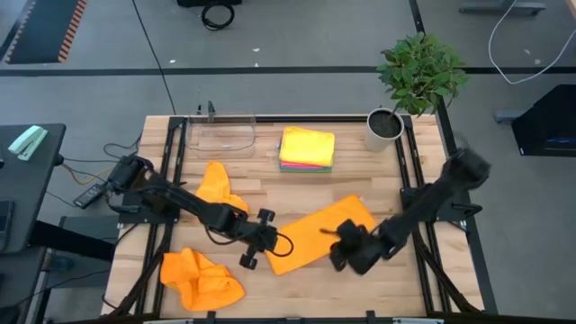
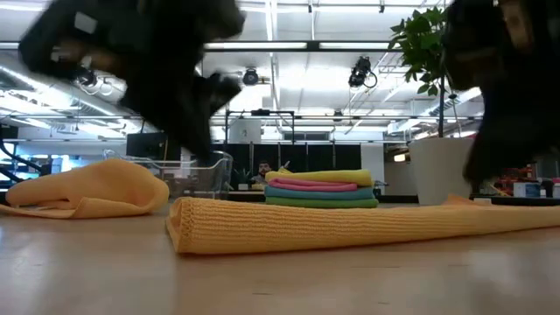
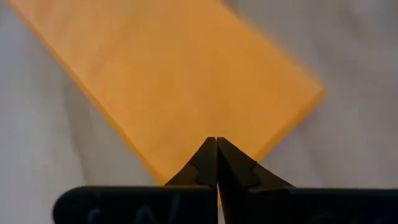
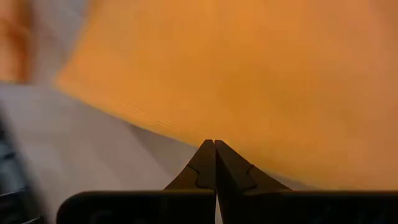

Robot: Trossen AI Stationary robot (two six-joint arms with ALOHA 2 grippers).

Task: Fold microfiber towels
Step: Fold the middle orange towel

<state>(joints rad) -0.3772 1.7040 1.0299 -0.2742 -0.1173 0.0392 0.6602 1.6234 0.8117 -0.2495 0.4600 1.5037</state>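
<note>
From the high view, an orange towel (image 1: 317,236) is seen lying folded once into a long strip near the table's middle, running from about 8 o'clock to 2 o'clock. The left gripper (image 1: 259,241) is placed at the strip's 8 o'clock end, the right gripper (image 1: 346,245) along its 4 o'clock long edge. A stack of folded towels (image 1: 307,148) sits at 12 o'clock beside a clear tray (image 1: 222,135); two crumpled orange towels (image 1: 202,279) wait at 7 and 10 o'clock, and a potted plant (image 1: 396,117) stands at 1 o'clock.

In the low view, the strip (image 2: 350,223) is shown flat on the wood, its folded end rounded and slightly raised.

In the left wrist view, the fingers (image 3: 205,165) are seen pressed together with nothing between them, poised over the strip's short edge (image 3: 186,81).

In the right wrist view, the fingers (image 4: 205,165) are likewise closed and empty, just off the long edge (image 4: 249,81).

For the next fold, it is judged that the fingers must first be parted, both layers at a corner pinched together, and the two ends lifted evenly. The end should be carried over squarely so the edges are matched, and set down low to avoid dragging the layers apart.
</note>
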